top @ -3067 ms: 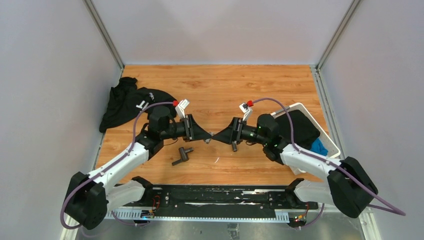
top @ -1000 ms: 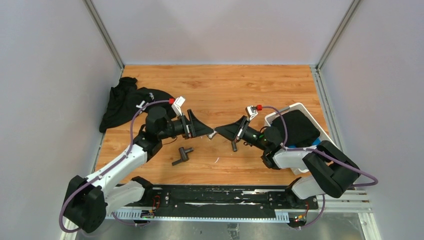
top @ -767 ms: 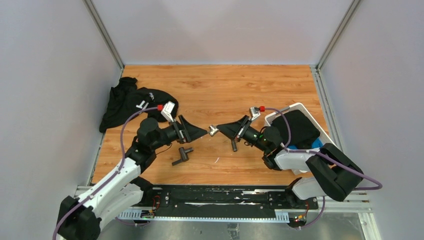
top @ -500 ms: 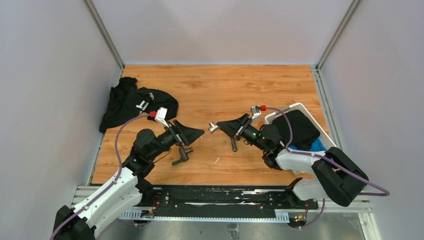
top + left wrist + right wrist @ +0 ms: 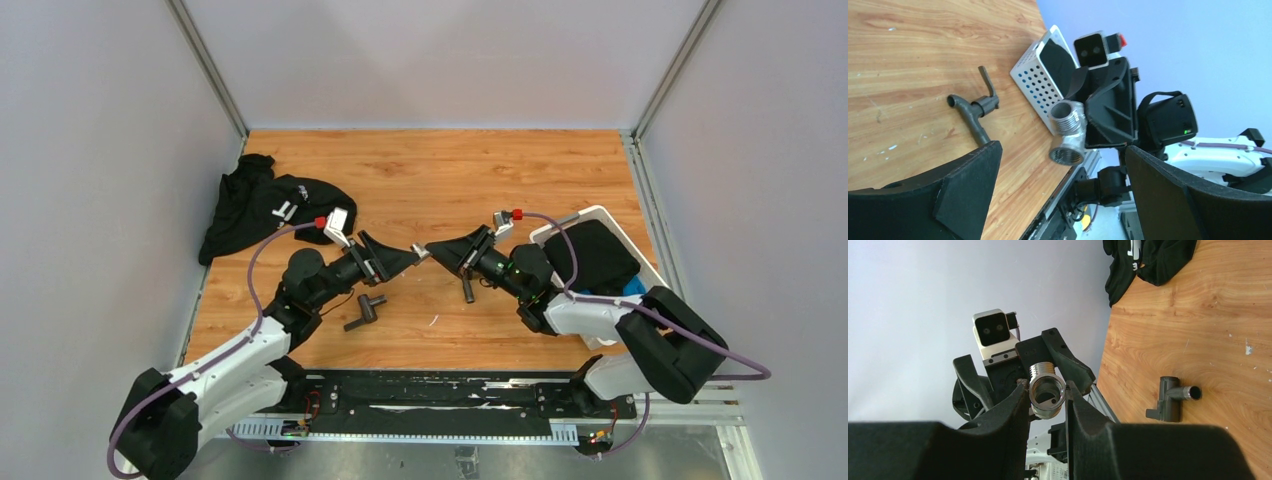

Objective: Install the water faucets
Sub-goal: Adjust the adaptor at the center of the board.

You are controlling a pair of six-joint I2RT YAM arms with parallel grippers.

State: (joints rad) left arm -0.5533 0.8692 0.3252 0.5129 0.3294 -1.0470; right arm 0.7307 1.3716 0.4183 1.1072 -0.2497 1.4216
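Observation:
A silver threaded pipe fitting point(image 5: 1047, 389) is clamped between the fingers of my right gripper point(image 5: 1047, 402), which holds it in the air over the table's middle. My left gripper point(image 5: 1062, 150) faces it with its jaws wide open. The fitting point(image 5: 1067, 131) hangs just ahead of the left fingertips and touches neither. In the top view the two grippers point(image 5: 405, 258) point(image 5: 434, 250) meet nose to nose. Two dark-grey water faucets lie on the wood: a T-shaped one point(image 5: 366, 310) under the left arm and one with a lever point(image 5: 467, 288) under the right arm.
A black cloth point(image 5: 260, 205) is heaped at the table's far left. A white perforated basket point(image 5: 597, 210) holding dark and blue fabric stands at the right, behind my right arm. Grey walls close in the table on three sides.
My left gripper drew back down and to the left, away from the fitting, then came back up to it with its jaws wider. My right gripper took hold of the fitting and shifted slightly.

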